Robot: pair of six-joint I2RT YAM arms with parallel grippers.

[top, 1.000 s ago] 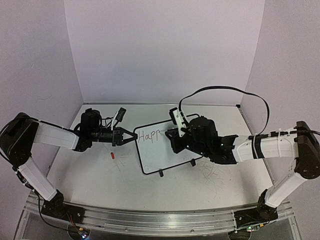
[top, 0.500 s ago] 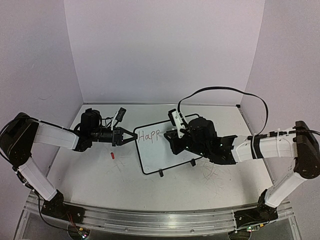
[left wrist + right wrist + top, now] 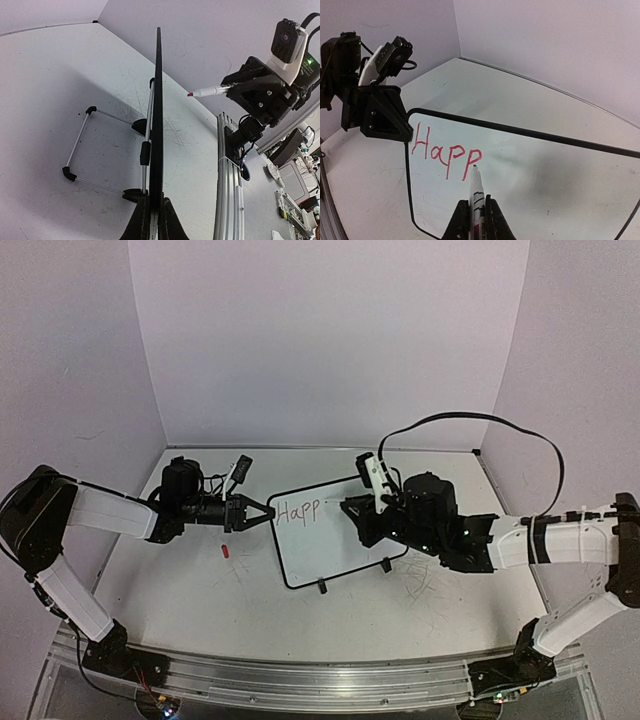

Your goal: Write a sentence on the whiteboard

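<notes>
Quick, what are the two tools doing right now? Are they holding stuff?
Left tool: closed, clamping the whiteboard by its edge.
Right tool: closed, holding the red marker.

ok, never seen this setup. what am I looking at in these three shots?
Two robot arms are bolted at the table's near edge. The wide picture comes from a fixed camera above and behind them; the other two come from cameras on each wrist. The left hand is clamped on the left edge of a small whiteboard, steadying it on its wire feet. The right hand is shut on a marker, whose tip is by the last letter. "Happ" is written in red. A small red object lies on the table, left of the board.
</notes>
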